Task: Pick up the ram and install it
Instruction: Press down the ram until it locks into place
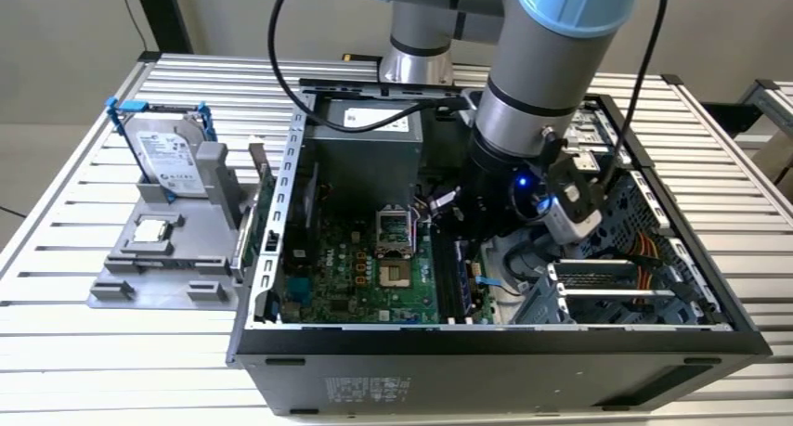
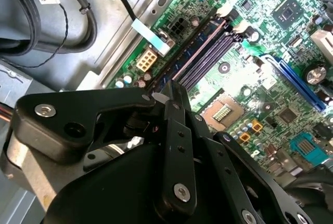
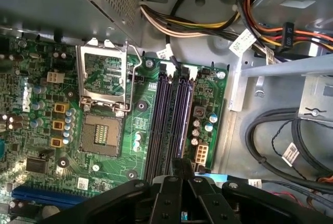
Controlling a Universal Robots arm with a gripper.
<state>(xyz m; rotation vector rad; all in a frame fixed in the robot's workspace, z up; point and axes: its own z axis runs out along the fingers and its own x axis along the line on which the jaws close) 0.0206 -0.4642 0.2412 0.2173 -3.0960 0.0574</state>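
Note:
In both wrist views my gripper (image 2: 167, 98) (image 3: 177, 165) is low over the motherboard's long black memory slots (image 3: 164, 120), at the end away from their white latches. The ram (image 2: 192, 52) (image 3: 183, 120), a thin dark blue-green stick, stands on edge along the slot nearest the board's edge, under the closed fingertips (image 2: 174, 91). I cannot tell whether it is pressed fully home. In the exterior view the arm's wrist reaches down into the open computer case (image 1: 496, 338), with the gripper (image 1: 463, 250) above the slots.
An open processor socket (image 3: 101, 133) lies beside the slots. Bundled cables (image 3: 208, 26) and a metal drive cage (image 1: 619, 296) crowd the other side. A blue expansion slot (image 2: 291, 78) runs nearby. Outside the case, a grey holder (image 1: 162, 287) carries a hard drive (image 1: 167, 152) and a square chip (image 1: 151, 229).

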